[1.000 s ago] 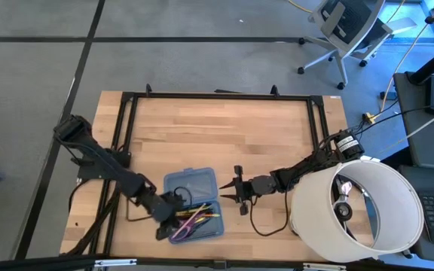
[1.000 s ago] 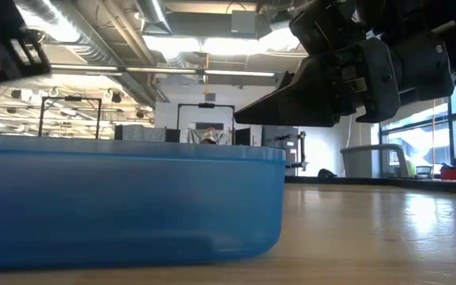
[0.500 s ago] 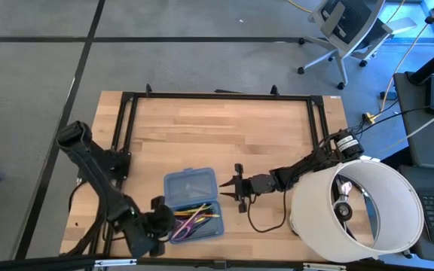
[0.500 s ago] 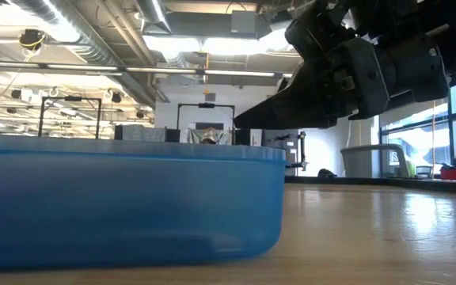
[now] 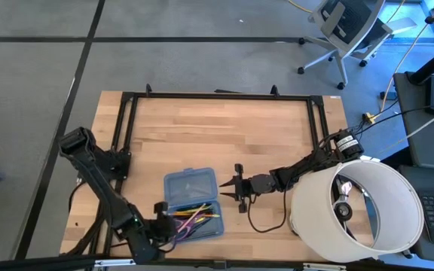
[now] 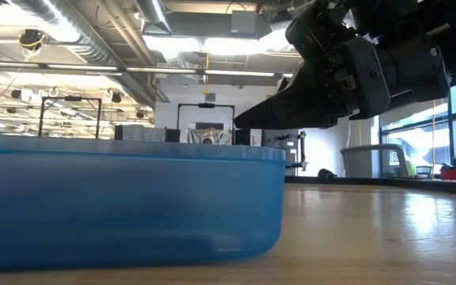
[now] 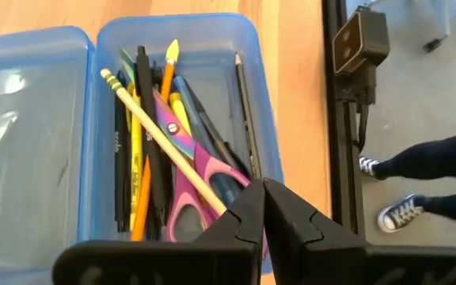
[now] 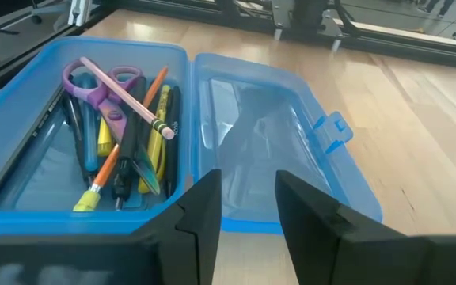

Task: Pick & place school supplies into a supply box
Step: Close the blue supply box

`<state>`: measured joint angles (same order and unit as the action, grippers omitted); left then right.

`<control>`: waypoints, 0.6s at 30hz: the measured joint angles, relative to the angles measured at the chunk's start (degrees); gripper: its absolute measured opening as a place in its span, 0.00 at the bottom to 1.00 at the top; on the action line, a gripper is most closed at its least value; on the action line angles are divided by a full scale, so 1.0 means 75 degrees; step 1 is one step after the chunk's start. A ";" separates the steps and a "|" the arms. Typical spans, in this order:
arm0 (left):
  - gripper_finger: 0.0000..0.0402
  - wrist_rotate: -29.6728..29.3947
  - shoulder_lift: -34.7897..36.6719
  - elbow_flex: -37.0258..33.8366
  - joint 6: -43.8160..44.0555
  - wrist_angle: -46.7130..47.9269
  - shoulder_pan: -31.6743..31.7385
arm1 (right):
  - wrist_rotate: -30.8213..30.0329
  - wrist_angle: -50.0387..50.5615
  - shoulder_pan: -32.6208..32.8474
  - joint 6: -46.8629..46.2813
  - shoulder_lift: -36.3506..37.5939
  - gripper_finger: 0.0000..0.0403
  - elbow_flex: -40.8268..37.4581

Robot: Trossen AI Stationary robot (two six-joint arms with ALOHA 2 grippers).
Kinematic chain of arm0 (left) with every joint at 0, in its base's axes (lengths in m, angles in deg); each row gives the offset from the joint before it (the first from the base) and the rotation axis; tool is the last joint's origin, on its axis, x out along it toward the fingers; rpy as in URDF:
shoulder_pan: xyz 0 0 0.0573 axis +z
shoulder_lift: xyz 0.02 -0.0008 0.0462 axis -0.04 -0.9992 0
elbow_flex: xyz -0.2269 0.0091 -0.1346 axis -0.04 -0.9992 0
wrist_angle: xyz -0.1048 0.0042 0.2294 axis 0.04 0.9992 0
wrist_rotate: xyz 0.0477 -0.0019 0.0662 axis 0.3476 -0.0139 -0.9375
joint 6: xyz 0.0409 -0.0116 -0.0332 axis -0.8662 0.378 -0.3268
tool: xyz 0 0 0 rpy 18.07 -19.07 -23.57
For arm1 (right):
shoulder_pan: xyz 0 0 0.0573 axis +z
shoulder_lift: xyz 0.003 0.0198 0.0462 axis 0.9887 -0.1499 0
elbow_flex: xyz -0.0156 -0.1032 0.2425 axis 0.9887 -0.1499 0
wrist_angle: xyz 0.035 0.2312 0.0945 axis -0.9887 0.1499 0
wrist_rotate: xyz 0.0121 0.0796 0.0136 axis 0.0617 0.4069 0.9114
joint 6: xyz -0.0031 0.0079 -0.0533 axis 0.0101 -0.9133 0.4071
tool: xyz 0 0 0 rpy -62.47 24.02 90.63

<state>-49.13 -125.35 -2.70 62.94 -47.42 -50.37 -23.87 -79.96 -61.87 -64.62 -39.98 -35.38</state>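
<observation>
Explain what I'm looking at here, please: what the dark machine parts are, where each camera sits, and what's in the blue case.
Two dark robot arms work at a wooden table. The overhead picture shows the whole table. The low one looks level across the tabletop. The other two come from cameras on each arm's wrist.

The open blue supply box lies near the table's front edge. One half holds the supplies: purple-handled scissors, a pale pencil lying across them, and yellow, orange and dark pens and pencils. The other half is empty.

The left hand is shut, holds nothing, and sits by the box's front corner. The right hand is open, empty, and faces the box from the right. A big white drum stands at the table's right edge.
</observation>
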 joint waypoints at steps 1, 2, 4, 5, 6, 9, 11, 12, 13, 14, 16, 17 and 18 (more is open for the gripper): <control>0.01 -0.0004 0.0000 0.0000 -0.0095 -0.0004 0.0000 | 0.0000 0.0000 0.0000 0.0005 0.0000 0.31 0.0000; 0.02 -0.0016 0.0003 0.0000 -0.0151 -0.0018 0.0000 | 0.0000 0.0000 0.0000 0.0007 0.0000 0.31 0.0000; 0.03 -0.0049 0.0002 0.0000 -0.0173 -0.0010 0.0000 | 0.0000 -0.0003 0.0000 0.0006 0.0000 0.31 0.0000; 0.03 -0.0051 0.0003 0.0000 -0.0173 -0.0011 0.0000 | 0.0000 0.0000 0.0000 -0.0002 0.0000 0.31 0.0000; 0.04 -0.0050 0.0003 0.0000 -0.0173 -0.0013 0.0000 | 0.0000 -0.0003 0.0000 -0.0002 0.0000 0.31 0.0000; 0.06 -0.0030 0.0003 0.0000 -0.0173 -0.0010 0.0000 | -0.0002 -0.0003 0.0000 -0.0002 0.0000 0.31 0.0000; 0.09 -0.0095 0.0003 0.0000 -0.0171 -0.0011 0.0000 | 0.0000 -0.0003 0.0000 -0.0002 0.0000 0.31 0.0000; 0.11 -0.0122 0.0003 0.0000 -0.0151 -0.0008 0.0000 | 0.0000 -0.0003 0.0000 -0.0004 0.0000 0.31 0.0000; 0.13 -0.0145 0.0003 0.0000 -0.0086 -0.0009 0.0000 | 0.0000 -0.0003 0.0000 -0.0008 0.0000 0.31 0.0000; 0.15 -0.0171 0.0003 0.0000 -0.0054 -0.0009 0.0000 | 0.0000 -0.0003 0.0000 -0.0008 0.0000 0.31 0.0000; 0.21 -0.0212 0.0003 0.0000 -0.0053 -0.0008 0.0000 | 0.0000 -0.0003 0.0000 -0.0008 0.0000 0.31 0.0000; 0.24 -0.0227 0.0003 0.0000 -0.0053 -0.0008 0.0000 | 0.0000 -0.0003 0.0000 -0.0008 0.0000 0.31 0.0000; 0.27 -0.0233 0.0003 0.0000 -0.0053 -0.0006 0.0000 | -0.0001 -0.0003 0.0000 -0.0008 0.0000 0.31 0.0000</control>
<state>-50.88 -125.33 -2.70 62.54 -47.47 -50.37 -23.87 -79.98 -61.87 -64.68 -39.98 -35.38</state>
